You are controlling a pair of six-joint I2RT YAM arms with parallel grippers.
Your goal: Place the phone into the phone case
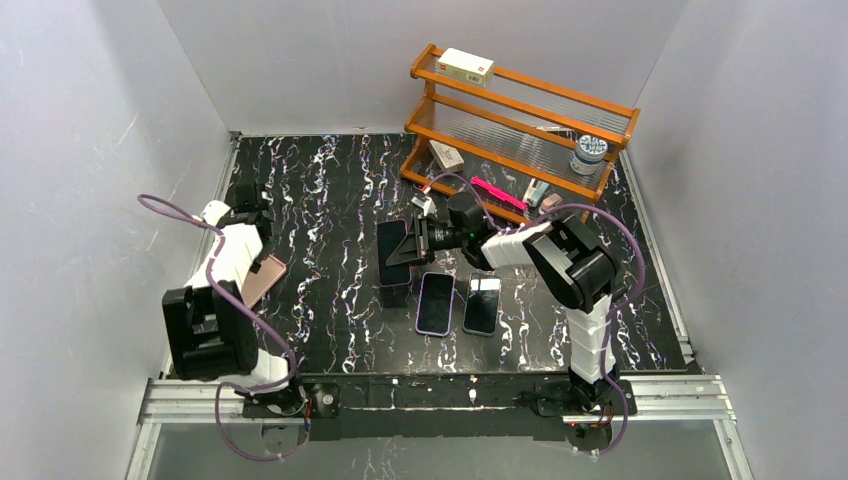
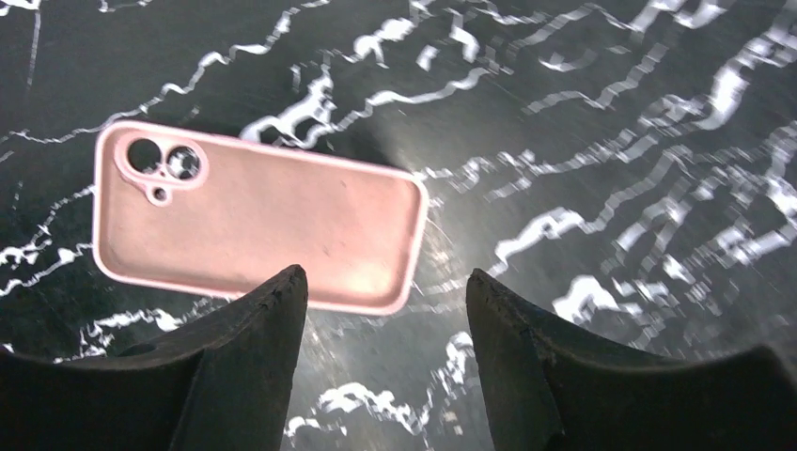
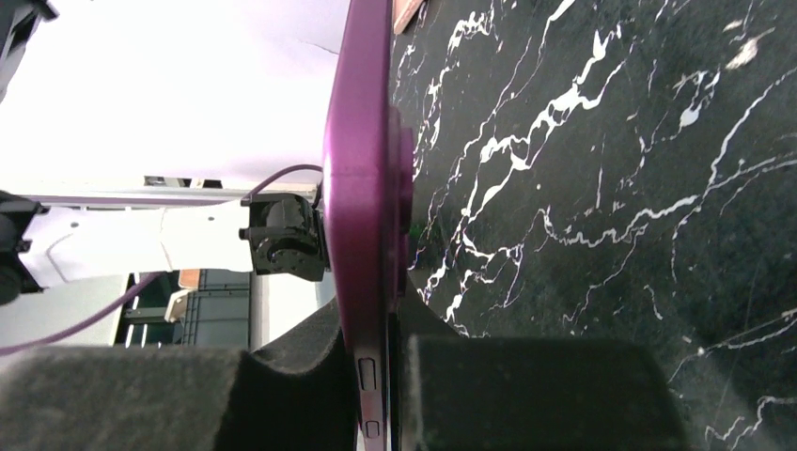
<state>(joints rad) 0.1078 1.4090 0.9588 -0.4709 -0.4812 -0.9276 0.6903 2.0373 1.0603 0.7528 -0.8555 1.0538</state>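
Left claw [image 2: 385, 287] gapes — right claw [image 3: 374, 352] pinched tight.

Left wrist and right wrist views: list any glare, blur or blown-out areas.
Left wrist: a sheen of glare on the table beside the pink case; marble veins at the right look smeared. Right wrist: the background left of the purple phone is blown out white; the near fingers are dark and soft.

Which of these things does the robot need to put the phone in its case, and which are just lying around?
For the job:
- purple phone, pinched on its edge in the right jaws
- pink phone case, lying flat near the open left jaws

Just lying about:
- purple-rimmed phone and dark phone, flat on the table
- wooden shelf with a box and a tin
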